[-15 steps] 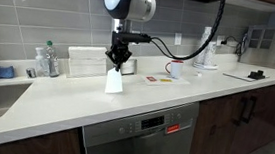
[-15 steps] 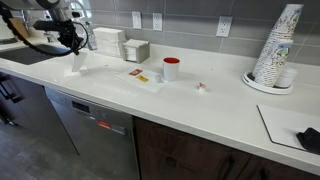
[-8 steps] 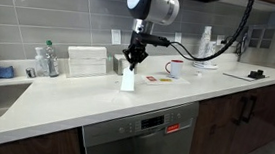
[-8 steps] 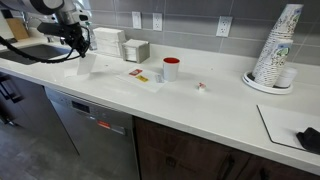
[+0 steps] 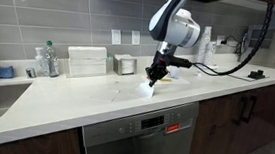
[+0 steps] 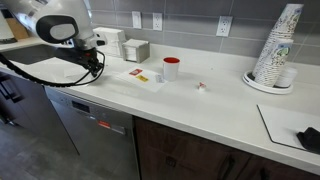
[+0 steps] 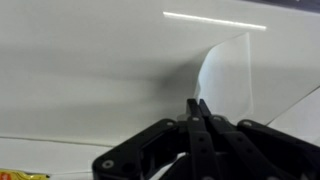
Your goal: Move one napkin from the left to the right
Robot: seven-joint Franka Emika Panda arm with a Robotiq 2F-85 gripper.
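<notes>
While the pale counter (image 5: 65,103) is running the width of the kitchen in both exterior views, the Panda arm (image 5: 178,28) is reaching down over its middle stretch, above the dishwasher (image 5: 137,137). It is now standing well to the right of the big white stack (image 5: 87,61), beside which it was hanging a second ago. The gripper (image 5: 154,79) is pointing down at a slight tilt. In the wrist view its jaws are pressing together on one edge of the napkin (image 7: 228,78), which is spreading out beyond the fingertips as a thin white sheet. In an exterior view the napkin (image 5: 147,89) is dangling just under the gripper, close over the counter; whether its lowest corner is brushing the surface is too small to tell. In an exterior view the gripper (image 6: 94,66) is hovering near the flat red-and-white item (image 6: 140,76), apart from it, and the napkin itself is getting lost against the pale top. The shift is suggesting that the carry is well under way: the napkin is travelling clear of its starting place on the left. What is remaining, by this reading, is lowering it onto bare counter and opening the jaws without dragging the limp paper back up.
</notes>
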